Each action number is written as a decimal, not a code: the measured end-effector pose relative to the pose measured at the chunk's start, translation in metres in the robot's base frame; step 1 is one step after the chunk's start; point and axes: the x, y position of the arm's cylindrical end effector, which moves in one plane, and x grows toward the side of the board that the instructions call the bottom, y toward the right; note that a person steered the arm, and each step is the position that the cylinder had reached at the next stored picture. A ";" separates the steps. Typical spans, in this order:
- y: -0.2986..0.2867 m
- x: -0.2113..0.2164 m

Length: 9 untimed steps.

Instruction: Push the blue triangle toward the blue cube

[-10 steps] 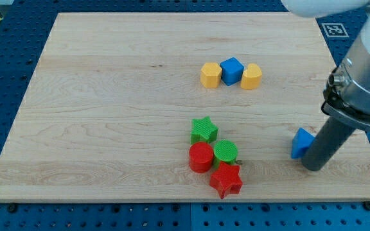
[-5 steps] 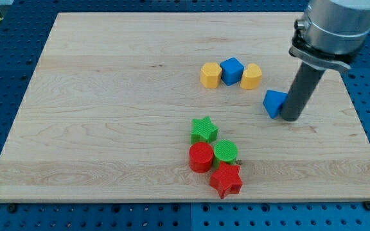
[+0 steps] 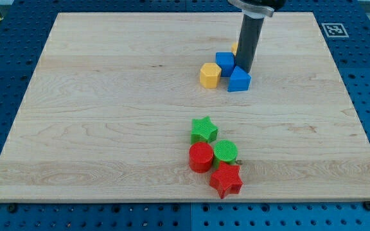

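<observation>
The blue triangle (image 3: 239,79) lies on the wooden board (image 3: 108,115), touching the lower right of the blue cube (image 3: 224,63). My tip (image 3: 244,69) stands just above the triangle and right of the cube, touching or almost touching both. A yellow block (image 3: 210,74) sits at the cube's lower left. Another yellow block (image 3: 236,48) is mostly hidden behind the rod.
A cluster sits toward the view's bottom centre: a green star (image 3: 203,130), a red cylinder (image 3: 200,156), a green cylinder (image 3: 225,153) and a red star (image 3: 226,180). A marker tag (image 3: 333,29) is at the board's upper right corner.
The rod swept up and left, carrying the blue triangle from the board's lower right to beside the blue cube. The cube shifted slightly; the right yellow block moved up behind the rod.
</observation>
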 end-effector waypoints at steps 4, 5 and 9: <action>0.086 0.059; 0.054 0.069; -0.005 0.079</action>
